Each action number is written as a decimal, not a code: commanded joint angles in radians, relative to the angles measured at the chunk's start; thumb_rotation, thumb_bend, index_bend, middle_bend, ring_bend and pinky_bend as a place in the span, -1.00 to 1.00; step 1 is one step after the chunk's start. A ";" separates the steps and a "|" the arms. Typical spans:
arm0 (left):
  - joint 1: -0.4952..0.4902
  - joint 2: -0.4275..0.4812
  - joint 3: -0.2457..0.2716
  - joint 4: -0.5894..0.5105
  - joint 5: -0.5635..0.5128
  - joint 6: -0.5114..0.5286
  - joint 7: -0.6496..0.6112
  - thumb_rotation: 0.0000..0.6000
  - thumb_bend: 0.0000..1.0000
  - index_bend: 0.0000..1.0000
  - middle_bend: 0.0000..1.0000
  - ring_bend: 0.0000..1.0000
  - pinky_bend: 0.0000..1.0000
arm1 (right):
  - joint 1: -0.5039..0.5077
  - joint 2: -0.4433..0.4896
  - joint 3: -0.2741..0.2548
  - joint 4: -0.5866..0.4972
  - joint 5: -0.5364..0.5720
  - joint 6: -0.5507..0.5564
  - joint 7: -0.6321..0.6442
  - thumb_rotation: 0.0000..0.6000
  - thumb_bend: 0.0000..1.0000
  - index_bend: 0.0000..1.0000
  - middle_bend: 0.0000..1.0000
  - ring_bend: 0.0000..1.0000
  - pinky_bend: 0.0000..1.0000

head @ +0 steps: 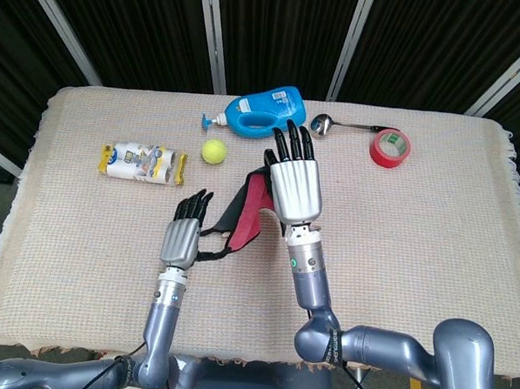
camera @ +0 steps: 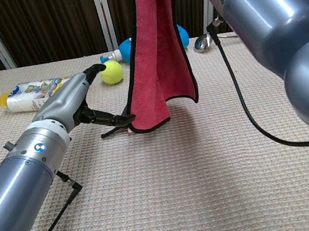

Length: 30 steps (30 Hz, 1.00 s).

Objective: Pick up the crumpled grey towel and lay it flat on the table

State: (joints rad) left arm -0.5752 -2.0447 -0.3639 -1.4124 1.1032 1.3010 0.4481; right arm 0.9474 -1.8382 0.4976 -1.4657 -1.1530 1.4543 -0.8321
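From the head view, the towel was already off the bench, hanging near the middle of the bench from under the right hand, whose fingers pointed toward the far edge. How that hand gripped could not be told here, since only its back showed. The left hand touched the towel's lower left edge with its thumb, its other fingers spread. Lifting looked done; spreading and laying flat remained. The bench cover was a beige waffle weave with frayed edges. Toward the far edge lay a blue pump bottle, a yellow ball, a metal spoon and a roll of red tape.

From the chest view, the towel hung as a soft, plush sheet, red on the face shown with a dark border, from the right hand at the top edge, mostly out of frame. The left hand touched a lower corner above the bench, its fingers open.
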 commanded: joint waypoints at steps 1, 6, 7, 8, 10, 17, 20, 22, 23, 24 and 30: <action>-0.002 0.008 -0.007 0.014 -0.015 -0.015 -0.006 1.00 -0.83 -1.00 -1.00 -1.00 -1.00 | 0.001 0.001 -0.002 -0.003 -0.001 0.001 -0.002 1.00 0.16 0.25 -0.50 -0.77 -0.67; -0.011 0.010 -0.017 0.028 -0.040 -0.035 -0.018 1.00 -0.83 -1.00 -1.00 -1.00 -1.00 | 0.002 0.000 -0.007 -0.006 -0.001 0.004 -0.008 1.00 0.16 0.25 -0.50 -0.77 -0.67; -0.012 0.009 -0.017 0.031 -0.041 -0.036 -0.019 1.00 -0.83 -1.00 -1.00 -1.00 -1.00 | 0.002 -0.001 -0.007 -0.007 -0.001 0.004 -0.008 1.00 0.16 0.25 -0.50 -0.77 -0.67; -0.014 0.006 -0.017 0.033 -0.044 -0.040 -0.022 1.00 -0.82 -0.99 -1.00 -1.00 -1.00 | 0.003 -0.002 -0.008 -0.008 -0.001 0.005 -0.008 1.00 0.16 0.25 -0.50 -0.77 -0.67; -0.019 0.004 -0.018 0.036 -0.052 -0.047 -0.023 1.00 -0.79 -0.87 -1.00 -1.00 -1.00 | 0.004 -0.004 -0.009 -0.007 -0.001 0.006 -0.009 1.00 0.16 0.25 -0.50 -0.77 -0.67; -0.046 -0.003 -0.033 0.047 -0.085 -0.083 -0.018 1.00 -0.72 -0.24 -1.00 -1.00 -1.00 | 0.004 -0.002 -0.010 -0.010 0.000 0.008 -0.009 1.00 0.16 0.25 -0.50 -0.77 -0.67; -0.056 -0.002 -0.034 0.044 -0.102 -0.105 -0.014 1.00 -0.72 -0.19 -1.00 -1.00 -1.00 | 0.004 -0.002 -0.011 -0.011 0.002 0.007 -0.010 1.00 0.16 0.25 -0.50 -0.77 -0.67; -0.064 -0.002 -0.032 0.043 -0.108 -0.113 -0.007 1.00 -0.69 -0.16 -1.00 -1.00 -1.00 | 0.002 -0.001 -0.014 -0.013 0.001 0.009 -0.011 1.00 0.16 0.25 -0.50 -0.77 -0.67; -0.066 -0.003 -0.032 0.042 -0.111 -0.115 -0.006 1.00 -0.66 -0.14 -1.00 -1.00 -1.00 | 0.002 -0.001 -0.014 -0.013 0.001 0.010 -0.011 1.00 0.16 0.25 -0.50 -0.77 -0.67; -0.069 -0.005 -0.032 0.041 -0.115 -0.117 -0.004 1.00 -0.63 -0.11 -1.00 -1.00 -1.00 | 0.001 0.000 -0.015 -0.014 0.001 0.010 -0.011 1.00 0.16 0.25 -0.50 -0.77 -0.67; -0.087 -0.015 -0.032 0.041 -0.120 -0.121 -0.002 1.00 -0.44 0.15 -0.97 -1.00 -1.00 | -0.002 0.006 -0.015 -0.021 0.000 0.013 -0.008 1.00 0.17 0.25 -0.50 -0.77 -0.67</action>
State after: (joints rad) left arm -0.6605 -2.0579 -0.3948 -1.3719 0.9830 1.1804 0.4470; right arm 0.9456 -1.8330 0.4825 -1.4854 -1.1530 1.4668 -0.8405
